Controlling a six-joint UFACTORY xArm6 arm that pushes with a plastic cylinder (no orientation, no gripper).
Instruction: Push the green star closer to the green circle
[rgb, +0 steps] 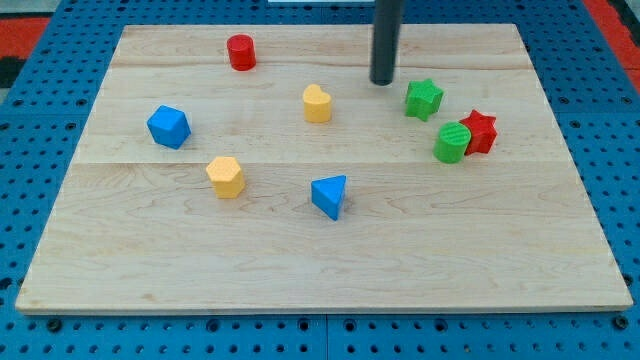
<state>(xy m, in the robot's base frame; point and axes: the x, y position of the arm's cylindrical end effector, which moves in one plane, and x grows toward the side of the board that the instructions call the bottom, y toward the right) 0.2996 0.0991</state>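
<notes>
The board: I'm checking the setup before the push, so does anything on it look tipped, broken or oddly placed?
Nothing stands out. All blocks sit flat and whole on the wooden board. The green circle touches the red star, with the green star just above them. My tip is moving, to the green star's left, apart from it.

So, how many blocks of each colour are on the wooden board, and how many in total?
Red: 2, the red cylinder and the red star
Green: 2, the green star and the green circle
Blue: 2, the blue cube and the blue triangle
Yellow: 2, the yellow block and the yellow hexagon
Total: 8
</notes>
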